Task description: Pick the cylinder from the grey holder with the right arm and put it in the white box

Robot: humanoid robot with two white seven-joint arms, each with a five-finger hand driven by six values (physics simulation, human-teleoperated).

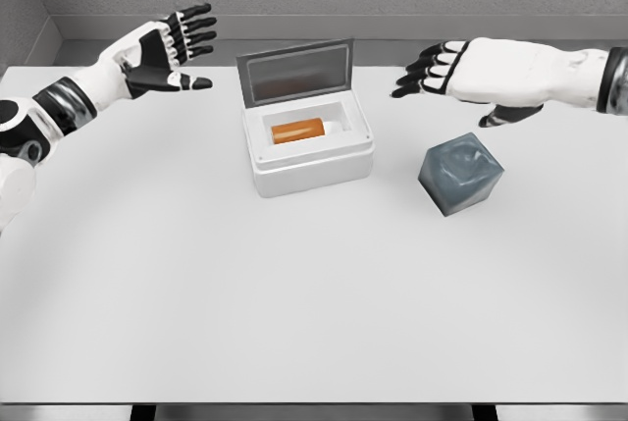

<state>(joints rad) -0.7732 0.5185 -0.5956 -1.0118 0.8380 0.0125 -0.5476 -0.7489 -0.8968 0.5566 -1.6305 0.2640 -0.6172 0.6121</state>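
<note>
The orange cylinder [297,131] lies on its side inside the white box [308,156], its long axis running roughly left to right, under the raised lid. From my right robot hand [461,70] it sits to the left and a little lower, well apart. The grey holder [460,175] stands on the table [294,293] just below that hand, and looks empty (so I judge the placing done). My right robot hand is spread, fingers loose, holding nothing. My left robot hand [169,52] hovers spread at the upper left, also empty.
</note>
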